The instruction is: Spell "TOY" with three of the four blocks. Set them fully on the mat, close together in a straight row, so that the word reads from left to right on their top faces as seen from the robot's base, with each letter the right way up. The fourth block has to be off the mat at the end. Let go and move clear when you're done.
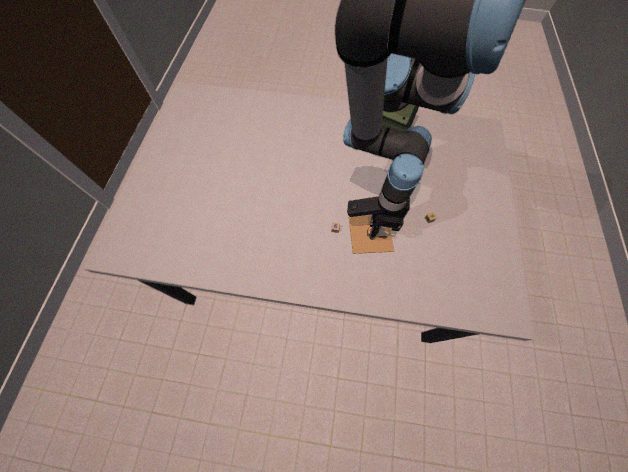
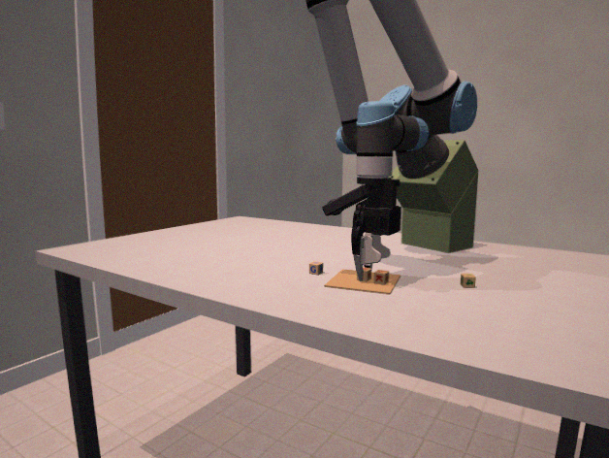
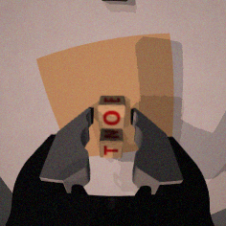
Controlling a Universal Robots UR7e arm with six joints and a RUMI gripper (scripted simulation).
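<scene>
My gripper [image 1: 375,233] [image 2: 364,278] [image 3: 112,109] is open, low over the mat, with a finger on each side of the O block and narrow gaps between. The O block [image 3: 111,116] has a red O on top and stands on the orange mat [image 1: 372,246] [image 2: 344,281] [image 3: 86,77]. The T block [image 3: 111,149] [image 2: 380,277] stands on the mat close beside it, in line, its red T sideways in the wrist view. One block [image 1: 335,227] [image 2: 315,268], with a blue G on a side, is off the mat. Another block [image 1: 431,217] [image 2: 467,280], with green marks, is off its other side; its top letter is unreadable.
The grey table [image 1: 228,203] [image 2: 245,276] carries the mat and blocks. The green robot base [image 2: 426,229] stands behind the mat. The dark edge of an object [image 3: 115,1] shows at the top of the wrist view. The arm's shadow falls across part of the mat.
</scene>
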